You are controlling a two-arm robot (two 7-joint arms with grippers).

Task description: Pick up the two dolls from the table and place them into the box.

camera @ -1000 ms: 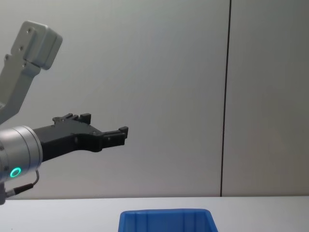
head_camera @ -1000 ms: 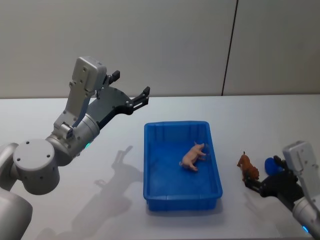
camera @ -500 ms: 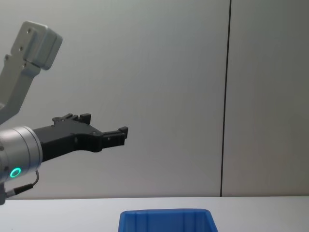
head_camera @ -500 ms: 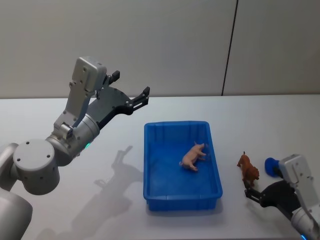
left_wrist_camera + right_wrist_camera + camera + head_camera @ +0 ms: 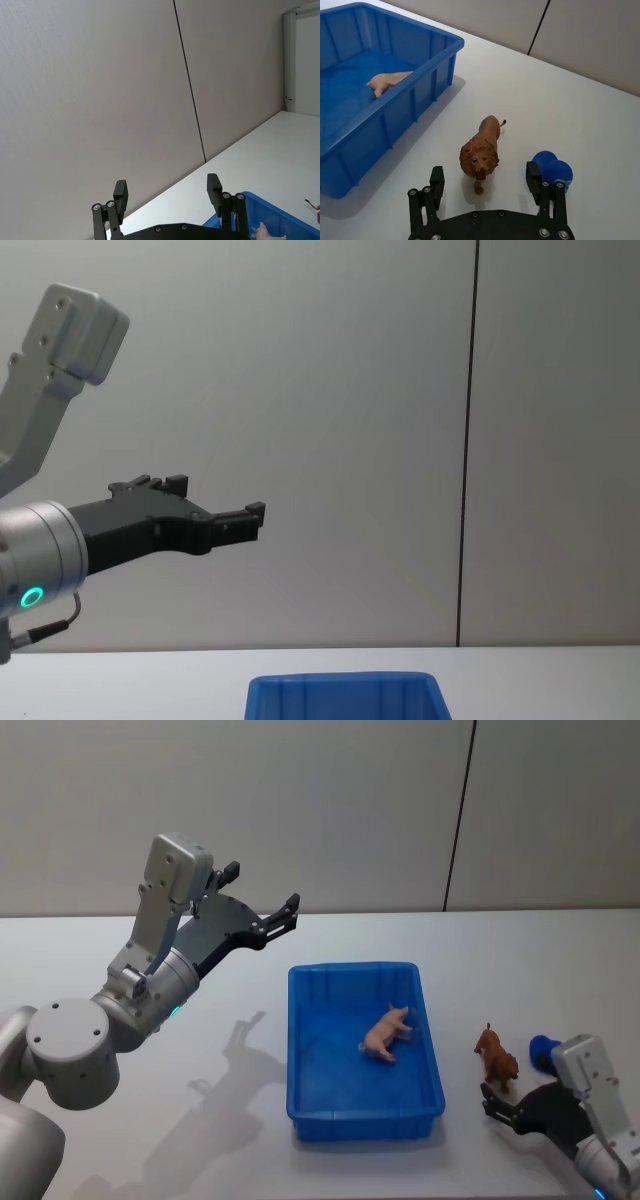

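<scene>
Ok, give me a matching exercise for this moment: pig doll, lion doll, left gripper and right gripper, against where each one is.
1 pig doll
2 lion doll
3 left gripper
4 right gripper

A open, low at the table, facing the lion doll
B lying inside the box
C open, raised in the air left of the box
D standing on the table, right of the box

Pairs: 1-B, 2-D, 3-C, 4-A

Pink pig doll [image 5: 386, 1031] lying inside blue box [image 5: 294, 1050]; brown lion doll [image 5: 496, 1057] standing on white table [image 5: 520, 960] beside it.
</scene>
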